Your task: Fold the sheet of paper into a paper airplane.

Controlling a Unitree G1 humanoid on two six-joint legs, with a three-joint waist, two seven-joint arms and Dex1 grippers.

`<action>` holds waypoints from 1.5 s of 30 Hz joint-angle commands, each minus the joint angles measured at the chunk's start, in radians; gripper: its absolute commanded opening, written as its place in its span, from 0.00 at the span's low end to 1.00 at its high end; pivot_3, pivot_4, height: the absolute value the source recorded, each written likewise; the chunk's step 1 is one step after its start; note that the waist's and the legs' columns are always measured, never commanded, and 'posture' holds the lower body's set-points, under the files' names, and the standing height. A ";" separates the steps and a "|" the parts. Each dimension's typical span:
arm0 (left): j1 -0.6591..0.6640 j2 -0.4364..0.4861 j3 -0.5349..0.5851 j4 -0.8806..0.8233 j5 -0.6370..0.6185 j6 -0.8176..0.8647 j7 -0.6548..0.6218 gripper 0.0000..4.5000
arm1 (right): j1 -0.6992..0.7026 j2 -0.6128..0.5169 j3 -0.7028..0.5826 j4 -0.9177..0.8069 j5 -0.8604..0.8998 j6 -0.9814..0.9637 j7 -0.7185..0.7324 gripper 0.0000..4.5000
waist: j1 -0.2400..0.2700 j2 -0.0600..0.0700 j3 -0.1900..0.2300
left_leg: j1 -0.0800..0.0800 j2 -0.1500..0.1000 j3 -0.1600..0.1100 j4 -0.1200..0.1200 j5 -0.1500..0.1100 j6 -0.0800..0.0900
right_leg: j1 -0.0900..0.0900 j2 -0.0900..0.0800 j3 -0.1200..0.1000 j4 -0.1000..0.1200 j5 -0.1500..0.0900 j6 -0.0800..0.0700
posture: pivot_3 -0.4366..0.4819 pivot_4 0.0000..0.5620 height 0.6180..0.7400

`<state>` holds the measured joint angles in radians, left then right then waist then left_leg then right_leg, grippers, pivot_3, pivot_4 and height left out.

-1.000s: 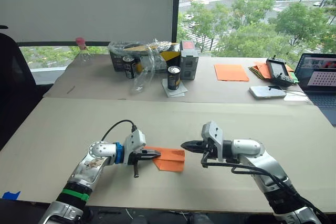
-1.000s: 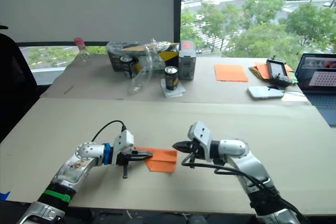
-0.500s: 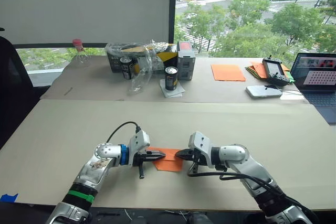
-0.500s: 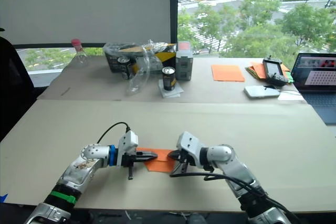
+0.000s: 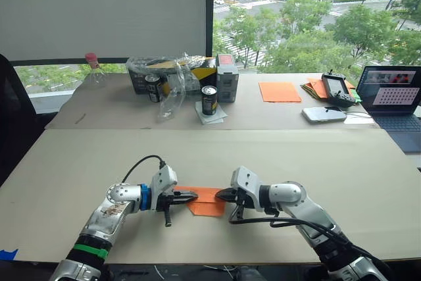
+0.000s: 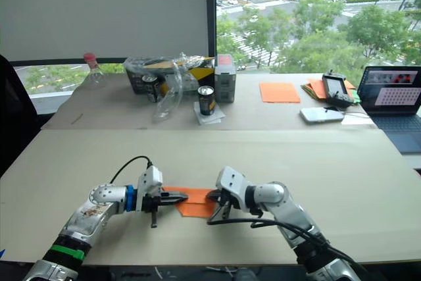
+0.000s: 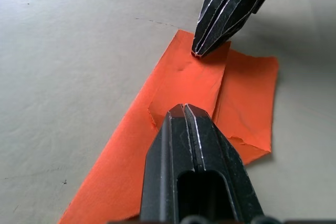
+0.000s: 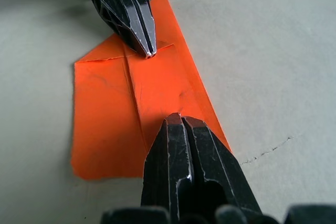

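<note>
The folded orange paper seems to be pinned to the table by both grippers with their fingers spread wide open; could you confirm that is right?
Not quite: both wrist views show the left gripper and right gripper pressing the folded orange paper with fingers shut, not open. The rest stands.

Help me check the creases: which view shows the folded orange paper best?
The right wrist view: the sheet of paper lies close up, creases and flaps plain, between both shut grippers. The left wrist view shows a narrower slice; the eye views show a small orange patch.
</note>
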<state>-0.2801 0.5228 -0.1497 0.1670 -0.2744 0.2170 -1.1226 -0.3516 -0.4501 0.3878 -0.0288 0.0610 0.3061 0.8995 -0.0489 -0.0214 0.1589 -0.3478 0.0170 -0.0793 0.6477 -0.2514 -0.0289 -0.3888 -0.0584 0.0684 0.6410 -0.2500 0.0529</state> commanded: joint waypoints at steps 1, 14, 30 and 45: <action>0.001 -0.022 0.019 0.016 -0.015 0.063 0.042 0.00 | 0.017 0.005 0.059 0.064 -0.045 0.047 0.005 0.01 | 0.000 0.000 0.000 | 0.000 0.000 0.000 0.000 0.000 0.000 | 0.000 0.000 0.000 0.000 0.000 0.000 | 0.48 0.27 0.92; -0.083 -0.025 0.078 0.058 -0.048 0.102 0.063 0.00 | 0.009 0.015 0.054 0.083 -0.057 0.026 0.006 0.01 | -0.017 -0.001 0.000 | 0.000 0.000 0.000 -0.001 0.000 0.000 | -0.001 0.001 0.000 0.000 0.000 0.000 | 0.48 0.27 0.92; 0.123 0.351 0.266 -0.438 -0.303 0.423 -0.069 0.00 | -0.131 -0.188 -0.188 -0.309 0.356 0.451 0.225 0.01 | 0.003 -0.004 0.010 | -0.035 -0.002 -0.002 0.001 0.001 -0.001 | -0.035 -0.002 -0.001 0.003 0.006 -0.009 | 0.48 0.27 0.92; 0.232 0.374 0.316 -0.507 -0.306 0.406 -0.015 0.00 | -0.159 -0.091 -0.143 -0.053 0.336 0.410 0.193 0.55 | 0.004 -0.005 0.013 | -0.035 -0.001 0.000 0.002 0.001 -0.001 | -0.036 -0.001 0.000 0.005 0.007 -0.011 | 0.48 0.27 0.92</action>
<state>-0.0520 0.8855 0.1383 -0.3034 -0.5604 0.6196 -1.1448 -0.4941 -0.5476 0.2610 -0.0847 0.3696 0.7083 1.0770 -0.0453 -0.0268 0.1721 -0.3824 0.0158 -0.0797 0.6502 -0.2505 -0.0298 -0.4248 -0.0598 0.0682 0.6458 -0.2428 0.0422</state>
